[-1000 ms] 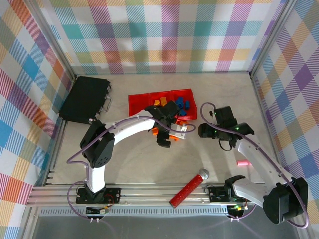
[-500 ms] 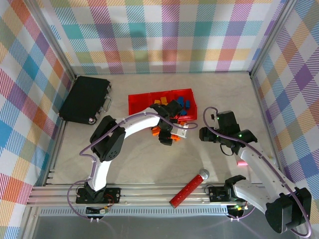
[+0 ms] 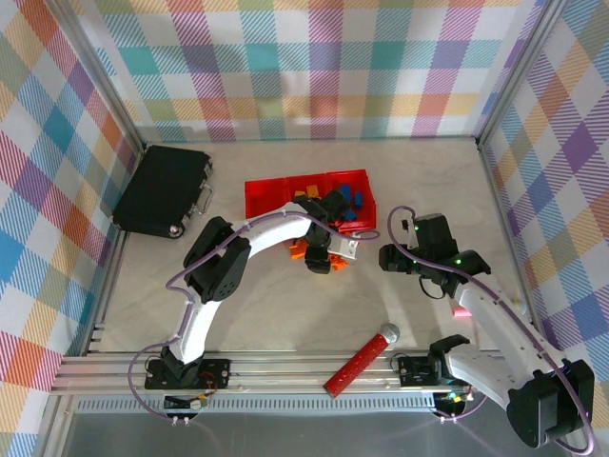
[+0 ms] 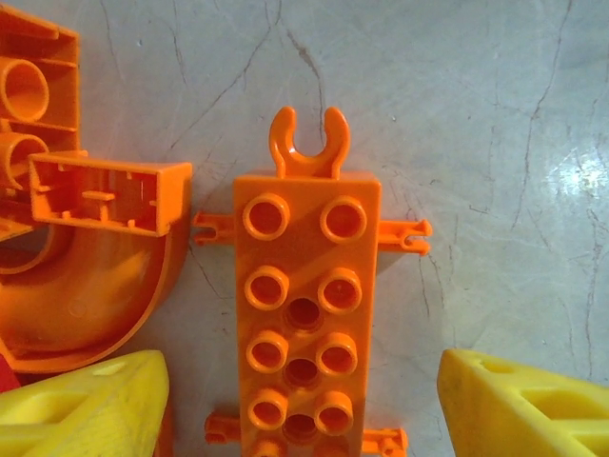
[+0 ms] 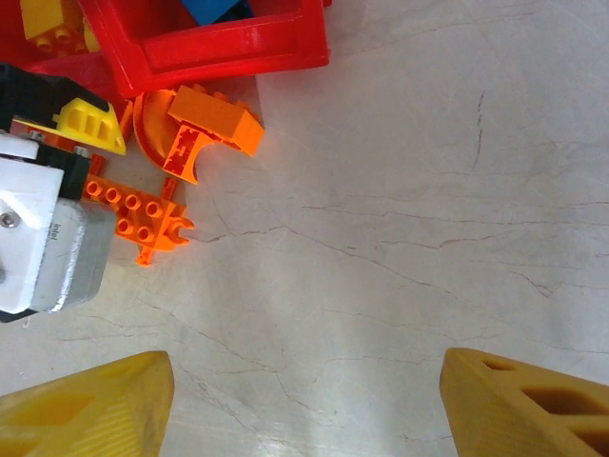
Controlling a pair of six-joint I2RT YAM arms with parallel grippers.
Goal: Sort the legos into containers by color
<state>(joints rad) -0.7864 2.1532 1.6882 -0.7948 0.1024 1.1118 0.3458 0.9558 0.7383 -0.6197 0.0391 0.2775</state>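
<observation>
- Viewing from above: found left gripper (image 3: 333,252) low over orange legos (image 3: 301,249) on the tabletop (image 3: 285,314), just beside the near wall of the red containers (image 3: 259,198); noted blue legos (image 3: 350,198) in the right-hand compartment; found right gripper (image 3: 388,255) apart to the right, above bare tabletop.
- Left wrist: saw yellow fingers (image 4: 86,405) spread open either side of a studded orange plate (image 4: 306,286) lying flat between them; logged arched orange brick (image 4: 95,286) just left of the plate.
- Right wrist: saw right gripper open wide, nothing between its fingertips (image 5: 95,400); noted plate and arched brick lying outside the containers' corner.
</observation>
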